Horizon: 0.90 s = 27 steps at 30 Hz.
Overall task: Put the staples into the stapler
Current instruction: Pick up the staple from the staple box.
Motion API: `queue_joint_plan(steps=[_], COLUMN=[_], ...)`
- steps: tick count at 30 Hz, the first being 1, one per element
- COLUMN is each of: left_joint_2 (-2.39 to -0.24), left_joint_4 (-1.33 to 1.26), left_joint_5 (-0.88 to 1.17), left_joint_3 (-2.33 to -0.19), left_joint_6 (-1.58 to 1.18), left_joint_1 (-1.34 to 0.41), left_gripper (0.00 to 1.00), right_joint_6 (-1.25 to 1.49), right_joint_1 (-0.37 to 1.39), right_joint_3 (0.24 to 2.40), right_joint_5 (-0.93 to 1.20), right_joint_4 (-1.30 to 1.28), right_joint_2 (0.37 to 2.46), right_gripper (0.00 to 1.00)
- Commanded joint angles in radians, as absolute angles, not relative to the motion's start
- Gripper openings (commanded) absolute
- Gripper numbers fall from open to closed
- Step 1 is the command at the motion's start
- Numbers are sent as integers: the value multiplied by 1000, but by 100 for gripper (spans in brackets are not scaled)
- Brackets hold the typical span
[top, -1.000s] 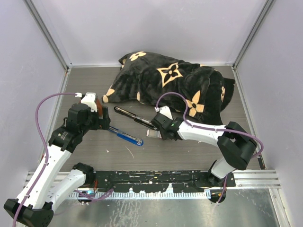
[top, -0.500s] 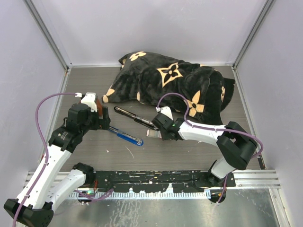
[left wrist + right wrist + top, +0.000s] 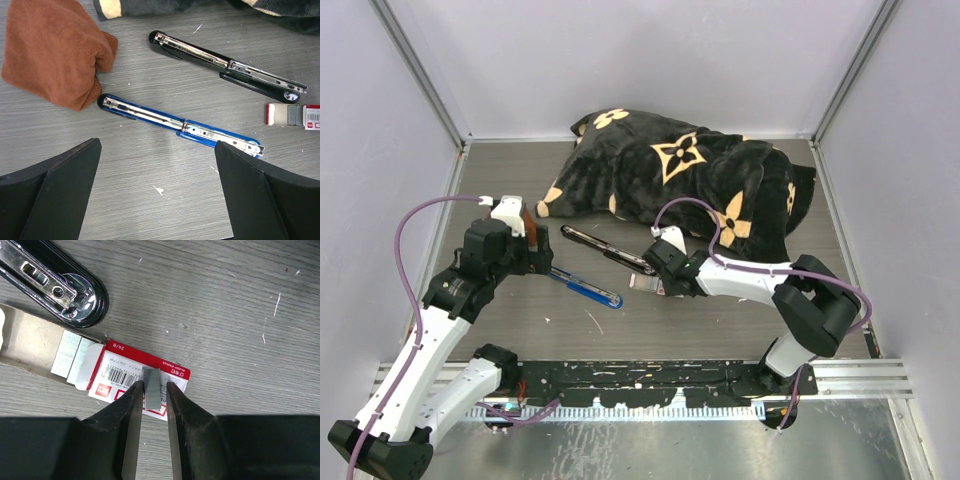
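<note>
The staples box (image 3: 120,375), white with a red label, lies flat beside the black stapler's end (image 3: 55,287), with its cardboard inner tray (image 3: 30,347) slid out to the left. My right gripper (image 3: 155,386) is closed to a narrow gap on a grey strip of staples (image 3: 151,390) just over the box. Both staplers lie opened flat: the black stapler (image 3: 225,65) farther back, the blue stapler (image 3: 180,125) nearer. My left gripper (image 3: 157,190) is open and empty above bare table, just in front of the blue stapler. The box also shows in the left wrist view (image 3: 292,116).
A brown cloth (image 3: 55,50) lies left of the staplers, by my left gripper. A black blanket with tan flower prints (image 3: 690,175) is heaped at the back, reaching right behind my right arm. Walls close off three sides.
My right gripper has moved slightly down over the box. The left arm and both staplers have not moved.
</note>
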State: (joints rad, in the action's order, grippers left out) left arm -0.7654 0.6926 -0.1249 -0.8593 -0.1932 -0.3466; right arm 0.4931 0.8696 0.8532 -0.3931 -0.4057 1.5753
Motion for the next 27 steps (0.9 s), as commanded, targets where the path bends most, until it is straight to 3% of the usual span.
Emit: queue_joint_plan(steps=[1,8,15,27], left_joint_2=[-759,-757,-755,-751], left_joint_4=[642,641,642,643], left_joint_5=[-114,-114,-114,-118], left_joint_3=[-861,-861,-860,-861], left_joint_6=[-190,-189,-190,-191], left_joint_1=[-342,-342,-342,-341], left_gripper=[100,100,100,100], right_joint_6=[505,517,528,349], right_joint_1=[862,856,852,844], right_joint_3=[842,816,792,887], right_joint_5=[-392,-367,-359,-293], right_joint_4=[-363,-342,-335,-364], right_joint_2=[1590,1598,1577,1490], right_gripper=[31,30,20,14])
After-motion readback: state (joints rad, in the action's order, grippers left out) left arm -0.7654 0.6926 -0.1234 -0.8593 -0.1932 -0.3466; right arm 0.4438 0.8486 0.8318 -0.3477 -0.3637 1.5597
